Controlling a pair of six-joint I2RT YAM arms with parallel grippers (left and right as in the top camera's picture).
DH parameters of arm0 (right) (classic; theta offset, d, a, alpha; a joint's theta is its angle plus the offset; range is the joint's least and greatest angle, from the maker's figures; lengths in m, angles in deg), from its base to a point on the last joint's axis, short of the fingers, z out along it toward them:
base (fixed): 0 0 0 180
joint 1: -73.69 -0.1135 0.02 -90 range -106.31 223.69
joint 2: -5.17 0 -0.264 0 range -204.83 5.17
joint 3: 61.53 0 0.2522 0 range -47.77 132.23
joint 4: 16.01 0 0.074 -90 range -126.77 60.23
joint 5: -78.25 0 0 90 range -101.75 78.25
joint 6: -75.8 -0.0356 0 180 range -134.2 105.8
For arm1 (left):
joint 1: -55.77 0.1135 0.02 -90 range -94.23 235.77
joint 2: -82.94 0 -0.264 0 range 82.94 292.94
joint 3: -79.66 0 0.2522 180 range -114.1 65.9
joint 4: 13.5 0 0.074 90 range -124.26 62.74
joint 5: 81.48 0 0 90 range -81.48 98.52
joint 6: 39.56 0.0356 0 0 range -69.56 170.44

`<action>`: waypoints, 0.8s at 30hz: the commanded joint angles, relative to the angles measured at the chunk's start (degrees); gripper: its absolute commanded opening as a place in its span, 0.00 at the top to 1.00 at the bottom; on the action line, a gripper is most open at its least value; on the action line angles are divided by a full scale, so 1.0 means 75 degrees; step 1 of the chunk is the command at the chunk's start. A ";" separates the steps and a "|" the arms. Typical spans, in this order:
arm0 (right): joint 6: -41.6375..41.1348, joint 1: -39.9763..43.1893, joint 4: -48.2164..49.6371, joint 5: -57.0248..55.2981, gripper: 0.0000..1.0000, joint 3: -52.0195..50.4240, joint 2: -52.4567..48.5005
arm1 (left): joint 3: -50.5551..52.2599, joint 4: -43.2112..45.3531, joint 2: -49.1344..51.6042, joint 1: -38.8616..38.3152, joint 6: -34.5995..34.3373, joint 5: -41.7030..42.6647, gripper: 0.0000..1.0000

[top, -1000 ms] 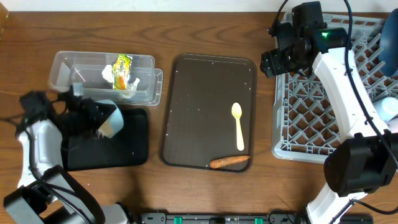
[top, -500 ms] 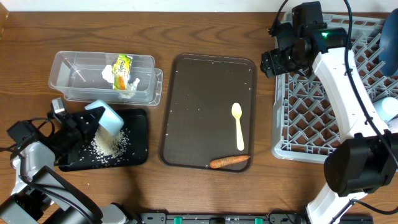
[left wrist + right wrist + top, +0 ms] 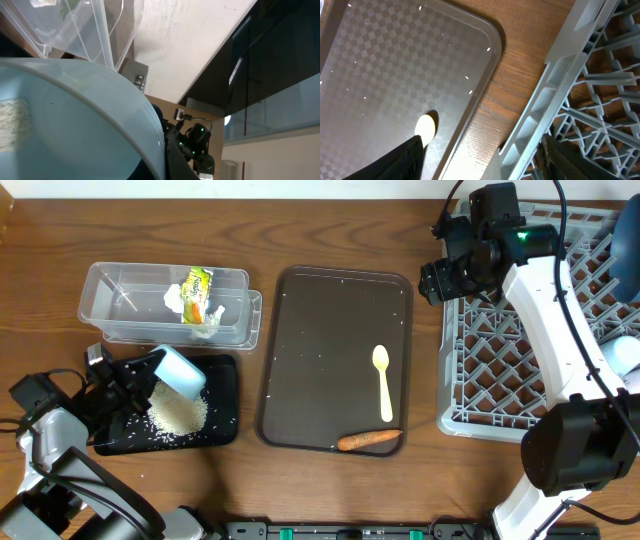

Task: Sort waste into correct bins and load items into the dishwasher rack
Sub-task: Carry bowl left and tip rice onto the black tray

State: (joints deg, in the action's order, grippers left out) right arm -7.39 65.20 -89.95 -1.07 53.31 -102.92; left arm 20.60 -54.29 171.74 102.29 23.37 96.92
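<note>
My left gripper [image 3: 140,377] is shut on the rim of the white bowl [image 3: 180,370] with the light-blue outside, held tipped on its side over the black tray [image 3: 226,432]. A heap of rice [image 3: 178,413] lies in that tray under the bowl. The lower left of the left wrist view is filled by the bowl's inside [image 3: 75,115], with the clear tub [image 3: 95,30] above it. The clear tub [image 3: 112,288] holds the wrapper [image 3: 197,292] and the white tissue [image 3: 207,326]. The yellow spoon [image 3: 384,385] and the carrot [image 3: 368,439] lie on the brown serving tray [image 3: 320,320]. My right gripper [image 3: 432,281] hangs open and empty over the gap between that tray and the rack [image 3: 520,380].
A dark blue bowl [image 3: 630,230] and a light-blue cup [image 3: 625,352] sit in the rack at the right edge. In the right wrist view the spoon's head [image 3: 424,127] shows by my left finger, with the rack's rim [image 3: 560,80] to the right. Scattered grains dot the serving tray.
The left arm swung up and left and tipped the bowl. The rice poured out onto the black tray, where a heap now lies. The right arm has not moved.
</note>
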 commanded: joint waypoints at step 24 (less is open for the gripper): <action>-0.0073 -0.0006 -0.0038 0.0003 0.28 -0.0032 -0.0038 | 0.0009 0.1437 -0.0012 0.0009 0.0405 0.0236 0.94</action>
State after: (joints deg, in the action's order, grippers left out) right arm -7.39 65.20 -90.17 -1.09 53.31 -102.92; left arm 21.01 -44.30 171.76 102.27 26.32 95.70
